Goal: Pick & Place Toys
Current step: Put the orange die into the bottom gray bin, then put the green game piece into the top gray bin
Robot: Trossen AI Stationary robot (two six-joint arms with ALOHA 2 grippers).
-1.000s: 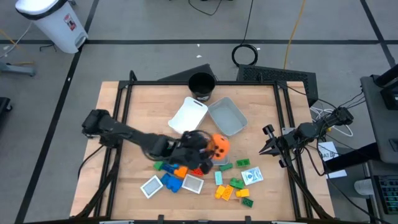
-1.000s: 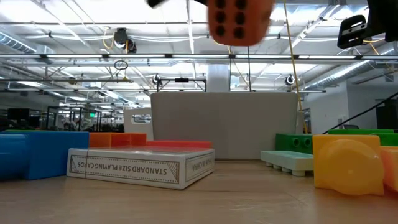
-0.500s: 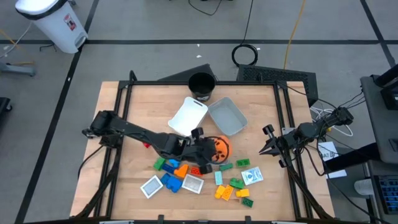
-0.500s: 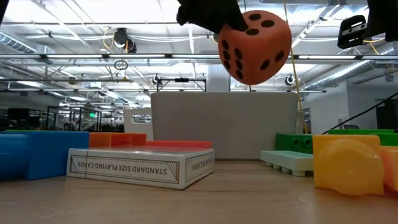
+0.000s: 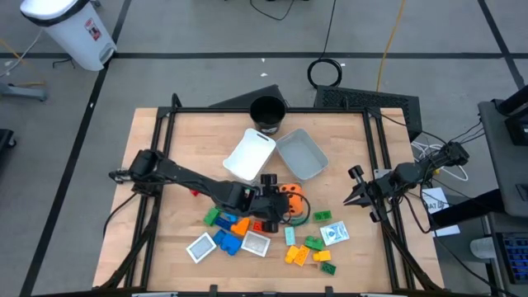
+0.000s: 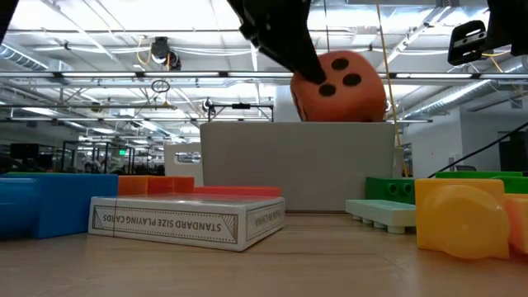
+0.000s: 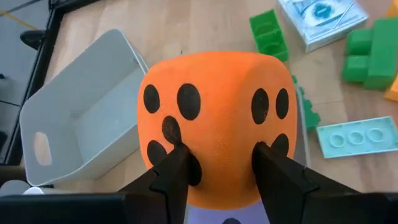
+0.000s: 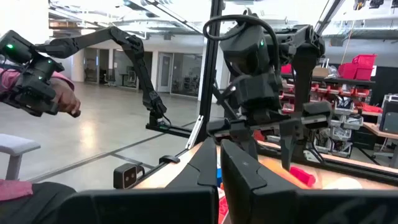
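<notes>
We have the left gripper (image 5: 285, 200) out over the middle of the table, clamped on the orange die (image 5: 289, 196). In the left wrist view both fingers (image 7: 171, 177) press into the die's (image 7: 214, 121) near face, one on each side, jaws partly open around it. In the low view the die (image 6: 340, 86) hangs clear of the tabletop, up near the top of the frame with the dark arm coming in above it.

Just beyond the die in the left wrist view we see the grey tray (image 7: 81, 115), empty as far as that view shows. From above, the grey tray (image 5: 302, 153) sits beside the white tray (image 5: 250, 154), and the black cup (image 5: 267, 114) is near both, toward the far edge of the table (image 5: 190, 140).

The rest of the toys are on the wood below and around the die: green blocks (image 5: 316, 243), an orange block (image 5: 239, 225), a blue block (image 5: 228, 241), yellow blocks (image 5: 296, 254), and two white tiles (image 5: 200, 247). A card box (image 6: 188, 220) lies flat in the low view.

The right gripper (image 5: 355, 195) waits at the right edge of the table, well apart from the toys. Its fingers (image 8: 208, 168) sit closed together, nothing between them.

A person's hand (image 8: 59, 102) shows in the room, in the right wrist view.
</notes>
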